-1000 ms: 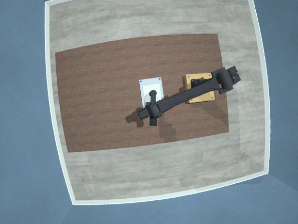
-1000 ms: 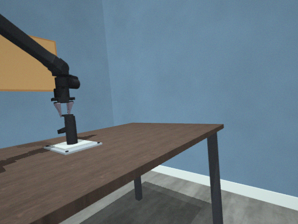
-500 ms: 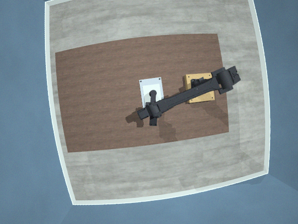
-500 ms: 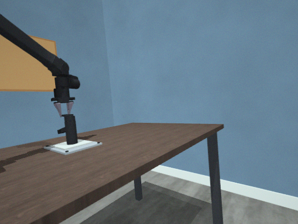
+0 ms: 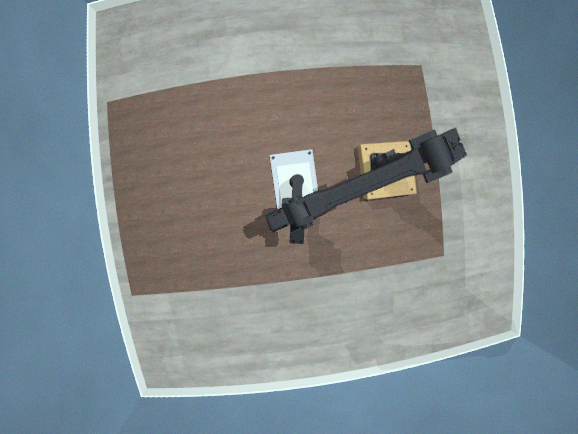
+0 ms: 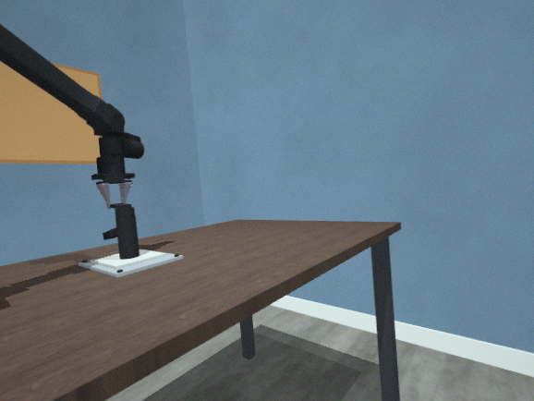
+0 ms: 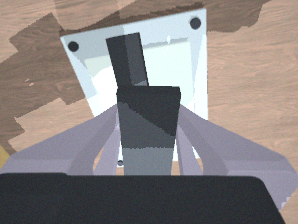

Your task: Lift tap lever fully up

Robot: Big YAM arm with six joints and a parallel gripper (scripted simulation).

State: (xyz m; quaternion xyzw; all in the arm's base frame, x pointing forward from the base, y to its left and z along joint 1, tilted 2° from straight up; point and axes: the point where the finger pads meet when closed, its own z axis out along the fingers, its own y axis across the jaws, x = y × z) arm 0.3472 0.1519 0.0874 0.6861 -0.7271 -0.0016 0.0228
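Overhead, a brown wooden surface (image 5: 200, 200) fills the middle of the view, and a white base plate (image 5: 282, 165) lies a little right of its centre, with dark screw heads at its corners. On that plate stands the tap (image 6: 127, 233), a dark upright column. In the exterior view a short dark stub sticks out from the column's left side, low down.

Right of the plate in the top view, a tan mounting block (image 5: 395, 189) sits near the surface's right edge, and the black arm (image 5: 360, 185) reaches from it leftward and toward the near side, ending just at the plate's near edge.

In the exterior view the arm comes in from the upper left and bends straight down above the tap, with an orange panel (image 6: 42, 115) behind it on the blue wall. The pincer (image 6: 114, 201) points downward, its pale tapered fingers (image 6: 103, 193) meeting the top of the dark column.

From the wrist, the lever (image 7: 147, 117) appears as a dark block rising toward the camera between the two lilac fingers, which press in on it from left and right. The pincer is clenched on the lever. Beyond the block, a narrower dark piece extends toward the far edge of the white plate (image 7: 190, 60). How far the lever is raised cannot be told from these views.
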